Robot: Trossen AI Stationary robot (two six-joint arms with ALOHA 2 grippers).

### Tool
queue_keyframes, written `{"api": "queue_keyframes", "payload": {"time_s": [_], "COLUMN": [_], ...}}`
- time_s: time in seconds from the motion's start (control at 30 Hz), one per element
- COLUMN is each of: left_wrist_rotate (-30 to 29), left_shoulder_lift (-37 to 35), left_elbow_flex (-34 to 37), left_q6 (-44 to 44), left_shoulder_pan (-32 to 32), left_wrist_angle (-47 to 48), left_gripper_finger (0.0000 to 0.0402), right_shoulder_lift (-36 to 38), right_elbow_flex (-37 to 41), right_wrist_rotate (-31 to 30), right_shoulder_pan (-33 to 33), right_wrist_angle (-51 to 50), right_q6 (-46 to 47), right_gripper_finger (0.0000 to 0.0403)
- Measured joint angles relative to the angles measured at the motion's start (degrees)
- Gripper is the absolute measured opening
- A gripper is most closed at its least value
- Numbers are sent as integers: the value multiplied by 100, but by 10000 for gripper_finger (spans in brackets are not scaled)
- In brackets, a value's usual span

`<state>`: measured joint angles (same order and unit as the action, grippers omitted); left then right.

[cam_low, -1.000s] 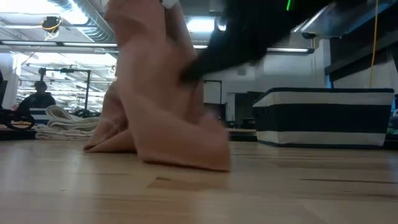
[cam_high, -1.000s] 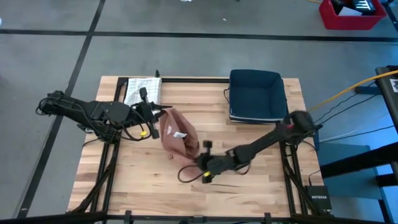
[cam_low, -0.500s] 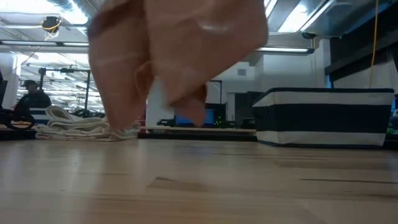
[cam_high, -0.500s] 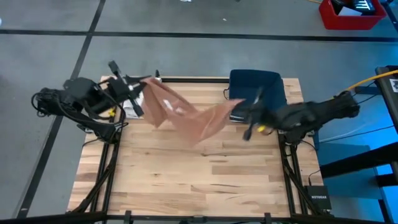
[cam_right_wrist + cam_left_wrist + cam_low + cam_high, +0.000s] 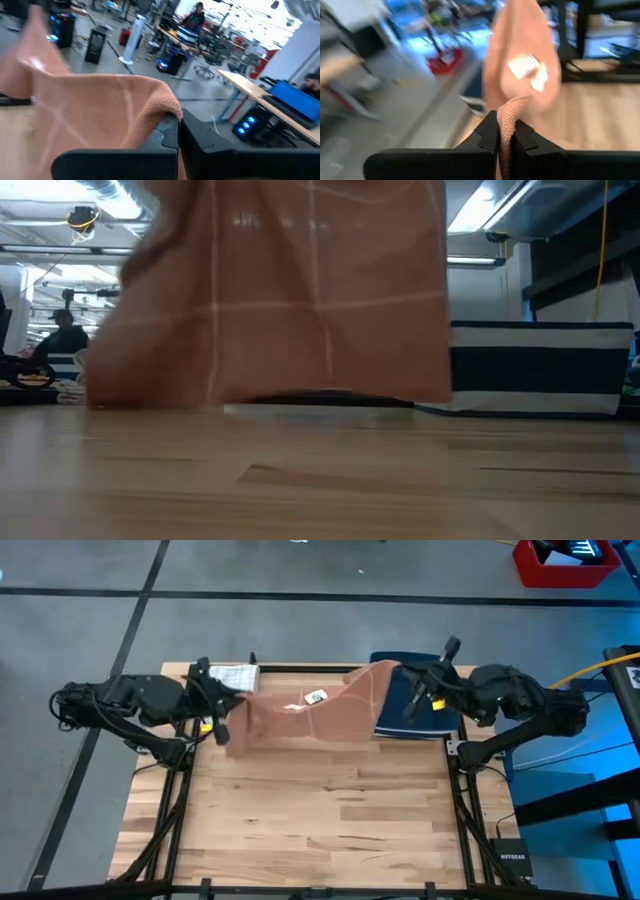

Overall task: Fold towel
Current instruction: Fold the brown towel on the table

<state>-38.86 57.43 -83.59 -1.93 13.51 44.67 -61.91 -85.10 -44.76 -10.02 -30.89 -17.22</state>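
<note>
The pink towel (image 5: 305, 718) hangs spread between the two arms over the far half of the wooden table (image 5: 320, 830), its upper edge sagging from corner to corner and its lower hem, in the low view, just at or barely above the boards. The left gripper (image 5: 213, 705) is clamped on one top corner; its wrist view shows the cloth bunched and pinched between the dark fingers (image 5: 487, 137). The right gripper (image 5: 425, 690) is clenched on the opposite corner, with woven cloth curling over its fingers in the right wrist view. The step in hand appears to be spreading the towel for laying flat. To do it well, both corners should come down level and together, tension taken up so the hem lands straight, and the sheet drawn toward the near side to clear what lies behind it. The fabric is thin and limp with a fine waffle-like weave; pale stripes cross it in a grid, and a small white label (image 5: 316, 696) sits near the top edge. Behind the right corner stands a navy soft-sided bin (image 5: 425, 720), probably overlapped by the cloth, though contact cannot be confirmed. A stack of pale folded towels (image 5: 232, 676) lies at the far left corner.
</note>
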Motion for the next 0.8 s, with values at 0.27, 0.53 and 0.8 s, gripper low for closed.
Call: {"api": "queue_keyframes", "payload": {"time_s": [0.27,0.53,0.8], "left_wrist_rotate": [454,266,449], "left_shoulder_lift": [-34,-90,152], "left_elbow_flex": [2,-60,-382], "left_q6": [1150,1564,2711], "left_shoulder_pan": [185,799,1637], "left_wrist_angle": [1346,1125,1473], "left_gripper_finger": [3,2,1], "right_shoulder_lift": [-112,-397,-670], "right_elbow_flex": [155,755,1643], "right_wrist_rotate": [134,311,739], "right_shoulder_pan": [116,114,545], "right_wrist_angle": [-482,-489,568], "right_q6": [361,857,906], "right_gripper_finger": [7,8,9]}}
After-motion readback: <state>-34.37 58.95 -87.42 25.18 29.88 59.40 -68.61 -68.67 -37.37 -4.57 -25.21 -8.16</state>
